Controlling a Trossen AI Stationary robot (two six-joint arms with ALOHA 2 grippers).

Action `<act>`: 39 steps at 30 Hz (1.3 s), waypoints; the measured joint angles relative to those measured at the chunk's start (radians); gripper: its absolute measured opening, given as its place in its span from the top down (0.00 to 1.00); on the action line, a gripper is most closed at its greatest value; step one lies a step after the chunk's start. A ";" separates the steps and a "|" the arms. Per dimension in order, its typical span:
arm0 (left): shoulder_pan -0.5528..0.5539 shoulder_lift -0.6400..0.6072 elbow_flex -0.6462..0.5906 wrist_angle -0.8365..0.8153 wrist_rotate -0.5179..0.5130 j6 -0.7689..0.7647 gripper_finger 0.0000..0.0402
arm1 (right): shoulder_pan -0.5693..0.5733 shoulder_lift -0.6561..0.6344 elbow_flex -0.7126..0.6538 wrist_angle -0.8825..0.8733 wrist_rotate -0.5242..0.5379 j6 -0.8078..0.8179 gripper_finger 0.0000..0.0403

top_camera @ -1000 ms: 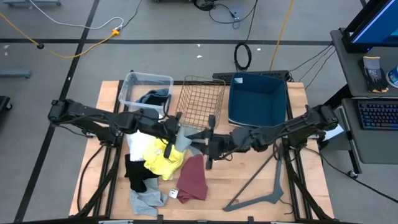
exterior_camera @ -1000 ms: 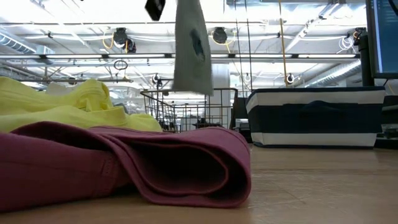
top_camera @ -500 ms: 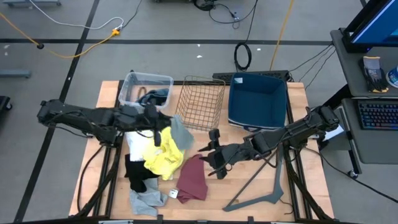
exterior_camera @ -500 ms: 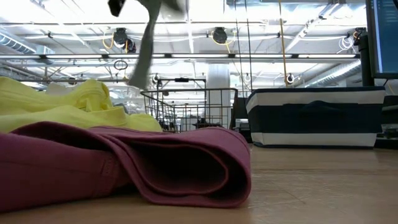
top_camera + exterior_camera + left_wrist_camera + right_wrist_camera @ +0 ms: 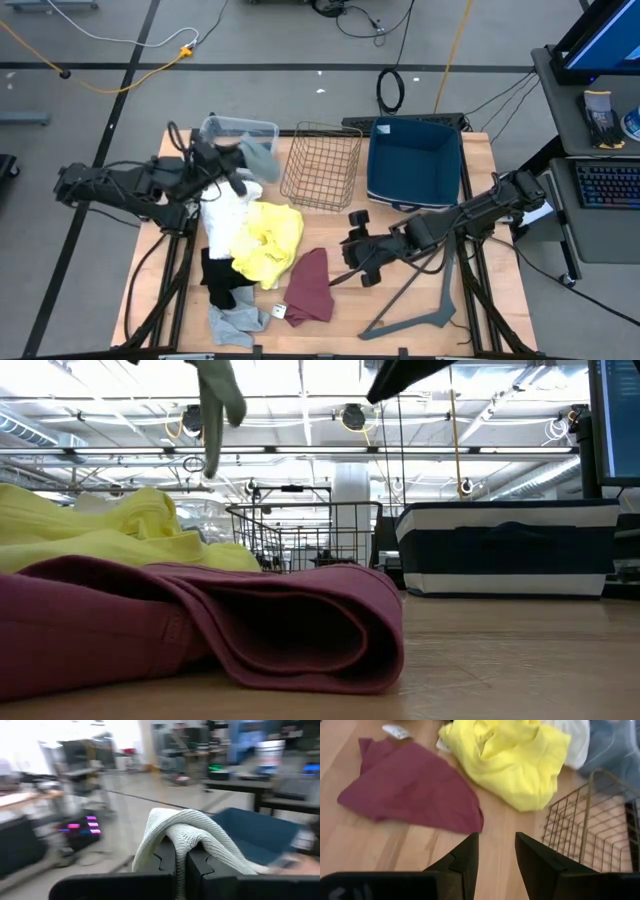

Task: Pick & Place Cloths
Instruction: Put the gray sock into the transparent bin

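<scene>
Cloths, mixed lot, sorting under way.

Grey-green cloth [image 5: 258, 157]: clamped in left gripper [image 5: 238, 160], fingers closed tight with fabric draped over both tips in left wrist view [image 5: 187, 831]; carried aloft over the near corner of clear bin [image 5: 212, 135], hanging free in low view [image 5: 218, 398]. Judged step: transport to bin, release pending. Dark cloth already inside bin.

Remaining on tabletop [image 5: 490, 290]:
- Yellow cloth [image 5: 268, 240], bunched, centre-left, overlapping white.
- White cloth [image 5: 226, 222], partly under yellow.
- Maroon cloth [image 5: 310, 288], flat, just beside yellow, nearest right gripper.
- Black cloth [image 5: 218, 280], front-left.
- Light grey cloth [image 5: 235, 322], at front edge, small white tag beside it.

Right gripper [image 5: 357, 252]: empty, fingers parted, hovering above bare wood beside maroon cloth; maroon [image 5: 415, 795] and yellow [image 5: 507, 755] both ahead of it in right wrist view.

Other fixtures: wire basket [image 5: 322, 165] between bin and blue tote [image 5: 415, 160]; grey V-bar [image 5: 425, 310] front-right, not part of lot.

Next move, by judgement: left to centre over bin opening, then open and drop without snagging the rim; right to descend on maroon cloth, pinching a raised fold rather than the flat layer.
</scene>
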 joint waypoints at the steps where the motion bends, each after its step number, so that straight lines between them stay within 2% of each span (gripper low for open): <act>1: 0.009 -0.006 0.000 0.001 -0.037 0.017 1.00 | 0.002 0.000 0.000 -0.012 0.000 0.009 0.71; 7: 0.097 -0.016 0.000 0.006 -0.163 0.089 1.00 | 0.011 0.000 0.000 -0.066 -0.004 0.036 0.71; 14: 0.261 -0.016 0.000 -0.006 -0.175 0.135 1.00 | 0.023 0.000 -0.001 -0.100 -0.043 0.087 0.71; 19: 0.382 -0.016 0.000 -0.100 -0.170 0.080 1.00 | 0.034 0.000 -0.035 -0.098 -0.051 0.107 0.71; 27: 0.549 -0.014 0.000 -0.322 -0.050 -0.094 1.00 | 0.039 0.000 -0.135 -0.037 -0.050 0.107 0.71; 33: 0.658 0.018 0.000 -0.359 0.092 -0.151 1.00 | 0.039 0.000 -0.186 0.042 -0.051 0.106 0.71; 39: 0.753 0.109 0.000 -0.394 0.191 -0.189 1.00 | 0.041 0.000 -0.204 0.084 -0.051 0.087 0.71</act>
